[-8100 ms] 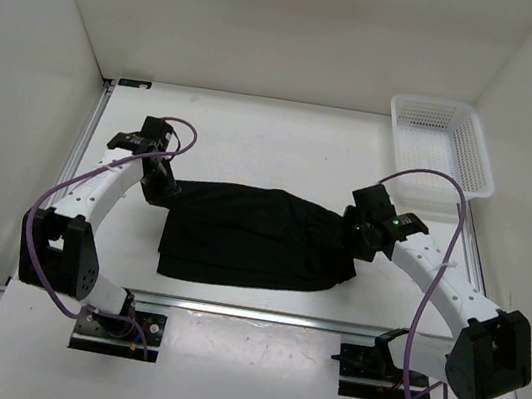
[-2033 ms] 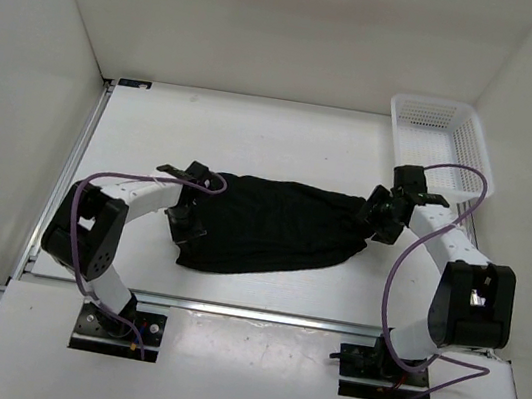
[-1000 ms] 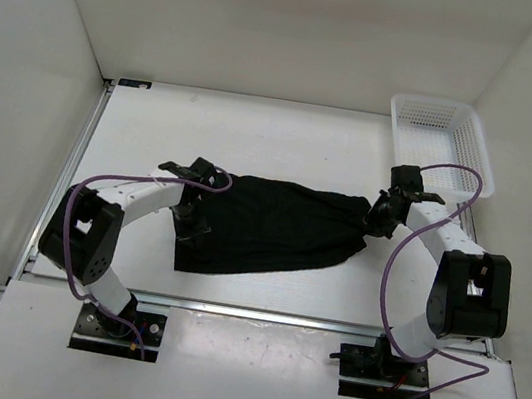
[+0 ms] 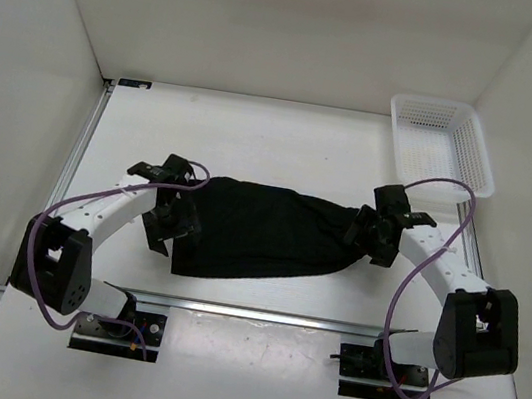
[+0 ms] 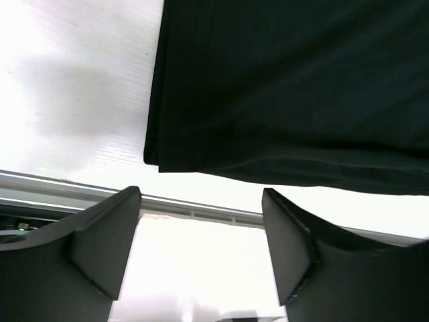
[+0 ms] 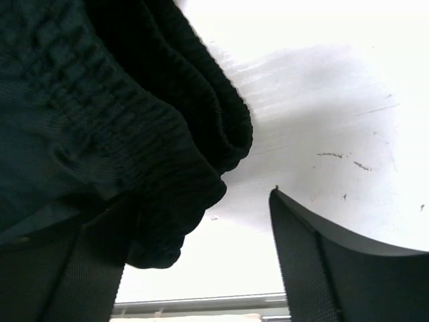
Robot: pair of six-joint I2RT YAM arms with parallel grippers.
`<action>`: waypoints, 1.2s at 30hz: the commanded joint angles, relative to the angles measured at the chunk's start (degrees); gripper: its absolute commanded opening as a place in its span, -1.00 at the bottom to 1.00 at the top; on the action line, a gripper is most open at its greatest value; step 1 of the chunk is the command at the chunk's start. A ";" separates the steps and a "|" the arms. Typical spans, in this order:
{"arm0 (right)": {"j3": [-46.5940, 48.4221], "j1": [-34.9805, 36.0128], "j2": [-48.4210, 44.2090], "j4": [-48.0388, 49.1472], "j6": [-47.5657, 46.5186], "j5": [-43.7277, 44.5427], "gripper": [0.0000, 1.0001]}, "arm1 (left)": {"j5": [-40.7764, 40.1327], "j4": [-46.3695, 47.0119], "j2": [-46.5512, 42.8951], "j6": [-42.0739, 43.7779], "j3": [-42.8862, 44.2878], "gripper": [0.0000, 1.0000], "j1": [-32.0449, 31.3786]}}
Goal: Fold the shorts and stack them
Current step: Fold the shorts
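The black shorts [image 4: 260, 234] lie folded in a long strip across the middle of the table. My left gripper [image 4: 173, 223] hovers at their left end, open, with nothing between its fingers [image 5: 100, 245]. In the left wrist view the shorts' corner and hem [image 5: 288, 87] lie ahead of the open gripper [image 5: 201, 248]. My right gripper [image 4: 364, 233] is at the right end, also open. In the right wrist view the ribbed waistband [image 6: 100, 121] bunches against the left finger [image 6: 74, 275] and part of the gap, while the right finger [image 6: 328, 268] stands free over the bare table; that gripper [image 6: 201, 261] holds nothing.
A white mesh basket [image 4: 442, 141] stands at the back right corner. White walls close in the table on three sides. A metal rail [image 4: 258, 313] runs along the near edge, also seen as a rail [image 5: 201, 209] in the left wrist view.
Both grippers have opened and let go of the shorts. The left gripper has shifted slightly right and nearer; the right has moved slightly right. The shorts rest flat.
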 commanded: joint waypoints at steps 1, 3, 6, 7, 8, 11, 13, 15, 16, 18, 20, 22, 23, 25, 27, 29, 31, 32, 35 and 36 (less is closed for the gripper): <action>4.44 -0.11 -1.19 -0.64 -0.28 2.44 0.67 | -0.20 -0.16 -0.93 0.84 4.18 0.70 -0.17; 5.77 -0.11 -0.14 -0.64 -0.90 3.05 0.81 | -1.52 -1.40 -0.93 1.36 7.70 0.72 -0.17; 7.00 -0.63 2.05 -1.16 -1.52 3.05 0.88 | -2.41 -2.19 -0.24 1.89 11.30 0.72 -0.17; 6.22 -1.59 2.59 -1.16 -1.52 2.10 0.88 | -2.93 -2.72 0.38 1.89 11.92 0.72 -0.17; 5.52 -2.30 3.12 0.58 -1.52 1.04 0.88 | -2.94 -2.72 0.38 1.89 11.93 0.72 -0.17; 1.58 -5.37 4.26 6.54 -2.04 -5.01 0.86 | -2.41 -2.11 1.61 2.42 12.54 0.72 -0.17; -0.72 -7.48 4.79 10.86 -2.04 -9.06 0.86 | -1.88 -0.97 1.62 2.42 12.02 0.72 -0.17; -3.01 -8.62 7.07 16.38 -1.35 -13.46 0.83 | -1.36 -0.27 3.01 2.42 12.02 0.72 -0.17; -3.02 -8.63 8.12 17.72 -1.34 -14.34 0.76 | -1.35 0.35 3.02 2.42 11.41 0.72 -0.17; -3.02 -8.63 11.55 20.62 0.41 -16.18 0.67 | -0.83 1.14 4.68 2.42 11.40 0.72 -0.17; -3.02 -8.63 13.83 21.95 1.20 -16.72 0.49 | -0.21 2.10 6.26 2.42 10.88 0.72 -0.17; -3.54 -8.63 14.37 23.18 2.26 -15.76 0.32 | -0.21 2.90 7.58 2.42 10.87 0.72 -0.17; -3.54 -8.63 14.37 23.71 2.26 -15.75 0.16 | -0.21 3.43 9.07 2.42 10.87 0.72 -0.17; -3.54 -8.11 14.37 23.71 2.26 -15.14 -0.09 | -0.21 3.43 10.66 2.42 11.57 0.70 -0.17; -2.93 -8.10 14.37 23.01 2.26 -14.52 -0.49 | -0.74 3.96 12.50 3.11 12.19 0.70 0.35; -2.32 -8.10 13.76 22.22 2.26 -12.95 -0.82 | -1.26 3.96 12.51 3.73 12.72 0.68 2.01; -1.62 -8.10 12.27 20.12 2.26 -11.63 -1.00 | -1.27 3.96 12.51 4.35 12.72 0.68 4.21; -1.61 -8.10 11.74 20.11 2.26 -10.84 -1.00 | -1.27 3.96 12.51 5.13 12.72 0.68 4.92; -1.61 -8.10 8.58 18.01 2.26 -7.59 -1.00 | -1.27 3.96 11.99 5.67 12.11 0.68 6.68; -1.09 -8.10 7.79 17.30 2.26 -6.54 -1.00 | -0.74 3.96 11.99 5.67 12.10 0.68 7.20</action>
